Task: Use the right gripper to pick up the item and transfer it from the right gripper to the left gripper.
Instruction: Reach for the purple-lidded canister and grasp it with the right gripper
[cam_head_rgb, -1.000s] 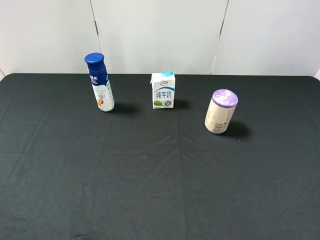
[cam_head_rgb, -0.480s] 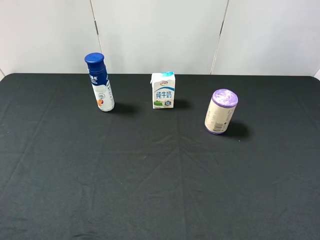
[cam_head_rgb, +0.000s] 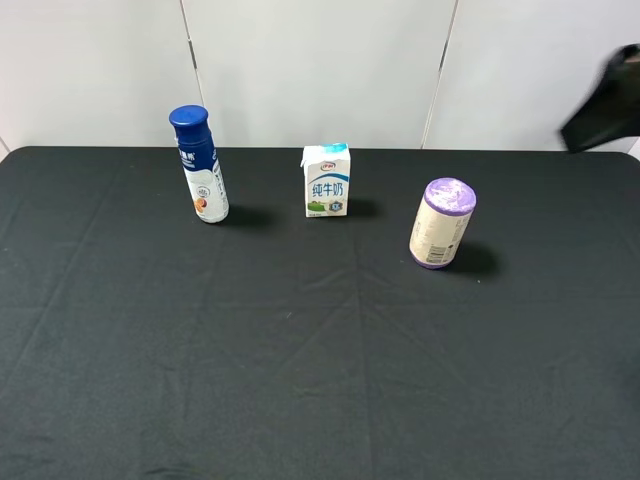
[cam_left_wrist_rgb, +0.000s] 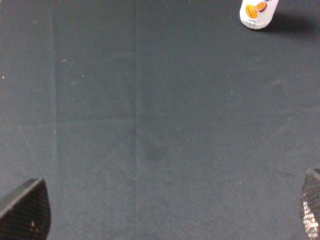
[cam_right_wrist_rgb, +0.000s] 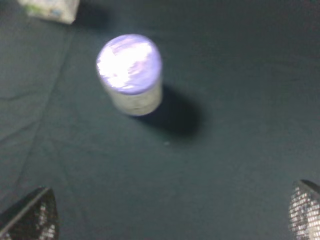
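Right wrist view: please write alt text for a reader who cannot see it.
A stubby bottle with a lilac cap stands untouched on black cloth, seen blurred from above. The right gripper is open, its fingers wide apart and clear of the bottle. A milk carton corner shows.

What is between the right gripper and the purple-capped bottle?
In the right wrist view, only bare black cloth and a shadow lie between the open right gripper and the purple-capped bottle.

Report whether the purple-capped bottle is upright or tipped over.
Upright: the bottle stands on its base on the black cloth, purple cap on top, its shadow falling beside it.
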